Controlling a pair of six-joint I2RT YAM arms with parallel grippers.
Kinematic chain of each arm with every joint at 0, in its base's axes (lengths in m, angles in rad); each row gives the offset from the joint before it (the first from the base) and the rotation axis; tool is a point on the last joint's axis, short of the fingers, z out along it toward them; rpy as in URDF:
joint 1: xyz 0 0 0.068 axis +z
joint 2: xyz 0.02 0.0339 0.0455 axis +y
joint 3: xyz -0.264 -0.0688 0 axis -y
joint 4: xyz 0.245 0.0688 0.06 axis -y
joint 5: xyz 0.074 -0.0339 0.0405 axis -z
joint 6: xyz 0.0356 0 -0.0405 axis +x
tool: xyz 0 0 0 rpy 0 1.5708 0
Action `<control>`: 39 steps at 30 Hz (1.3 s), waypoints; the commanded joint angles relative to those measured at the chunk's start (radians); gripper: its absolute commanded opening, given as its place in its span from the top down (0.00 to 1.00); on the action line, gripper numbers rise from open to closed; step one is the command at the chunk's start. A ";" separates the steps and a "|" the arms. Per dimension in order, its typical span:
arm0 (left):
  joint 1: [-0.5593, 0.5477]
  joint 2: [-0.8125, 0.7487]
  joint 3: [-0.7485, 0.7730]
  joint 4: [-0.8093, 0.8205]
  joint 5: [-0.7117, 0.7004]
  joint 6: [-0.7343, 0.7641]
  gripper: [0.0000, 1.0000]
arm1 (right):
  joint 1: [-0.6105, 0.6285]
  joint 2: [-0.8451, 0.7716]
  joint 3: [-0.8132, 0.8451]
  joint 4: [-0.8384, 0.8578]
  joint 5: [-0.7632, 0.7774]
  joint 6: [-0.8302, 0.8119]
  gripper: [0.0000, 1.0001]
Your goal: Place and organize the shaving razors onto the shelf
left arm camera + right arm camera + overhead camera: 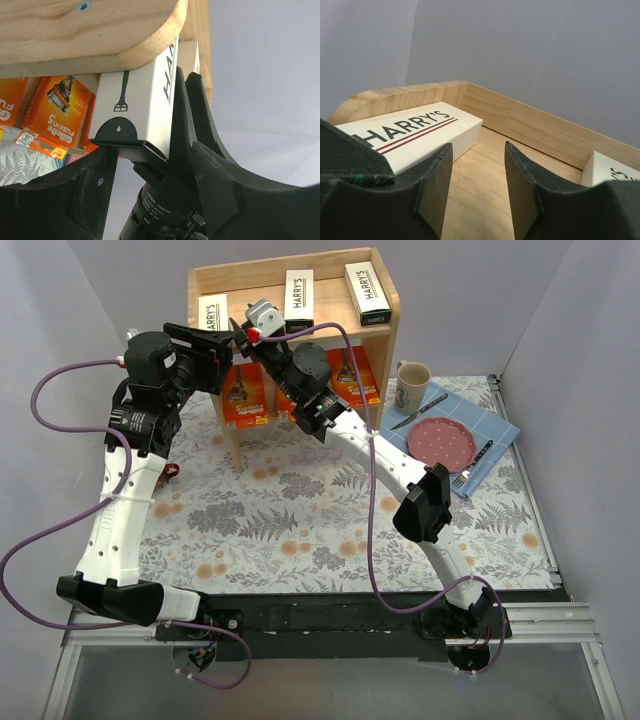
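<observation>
The wooden shelf [385,280] stands at the back. Three white HARRY'S razor boxes lie on its top tier: left [212,312], middle [299,295] and right [367,292]. Orange razor packs [245,395] stand on the lower tier. My left gripper [236,340] is at the shelf's left end with its jaws apart. In the left wrist view the left box's [135,107] dark end overhangs just beyond that gripper [152,150]. My right gripper [478,147] is open and empty over the top tier. The left box [415,132] lies beside its left finger.
A mug [412,385], a pink plate [442,443], a knife [420,412] and a fork [475,465] lie on a blue cloth [500,425] right of the shelf. The right arm's wrist crowds the left gripper. A floral cloth [300,520] covers the table.
</observation>
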 commanded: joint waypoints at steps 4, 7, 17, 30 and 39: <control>-0.003 -0.028 -0.050 0.014 0.066 -0.020 0.36 | -0.006 -0.084 -0.037 0.021 0.022 -0.036 0.46; -0.003 -0.036 -0.065 0.022 0.073 -0.026 0.34 | -0.006 -0.087 -0.034 0.019 0.036 -0.054 0.46; -0.003 -0.090 -0.104 0.030 0.125 0.049 0.30 | -0.006 -0.130 -0.058 0.010 0.042 -0.047 0.46; -0.003 -0.350 -0.409 0.102 0.297 0.585 0.48 | -0.008 -0.382 -0.264 -0.035 0.067 -0.076 0.32; 0.020 -0.371 -0.426 0.191 0.351 0.638 0.40 | -0.008 -0.417 -0.305 -0.105 0.245 -0.120 0.04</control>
